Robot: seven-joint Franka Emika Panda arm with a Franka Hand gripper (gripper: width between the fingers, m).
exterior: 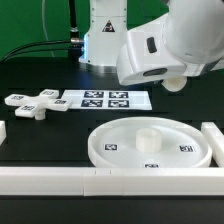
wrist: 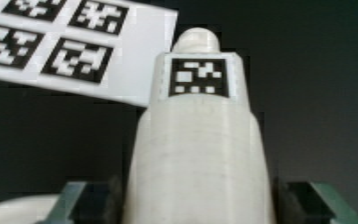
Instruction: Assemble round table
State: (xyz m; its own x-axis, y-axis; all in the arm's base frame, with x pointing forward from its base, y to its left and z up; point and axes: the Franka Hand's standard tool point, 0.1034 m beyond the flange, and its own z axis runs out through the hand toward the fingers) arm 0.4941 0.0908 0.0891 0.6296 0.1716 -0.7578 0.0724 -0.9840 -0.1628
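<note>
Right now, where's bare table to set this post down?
Best patch for the post: the black table bounded by the cross-shaped piece, the marker board, the disc rim and the front bar, on the exterior view's left. Crowded: the gap between the disc and the side bar is a sliver.

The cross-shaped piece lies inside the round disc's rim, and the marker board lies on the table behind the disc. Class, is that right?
One thing is wrong. The exterior view shows the cross-shaped piece outside the round disc, on the table at the exterior view's left of the marker board. The marker board does lie on the table behind the disc.
</note>
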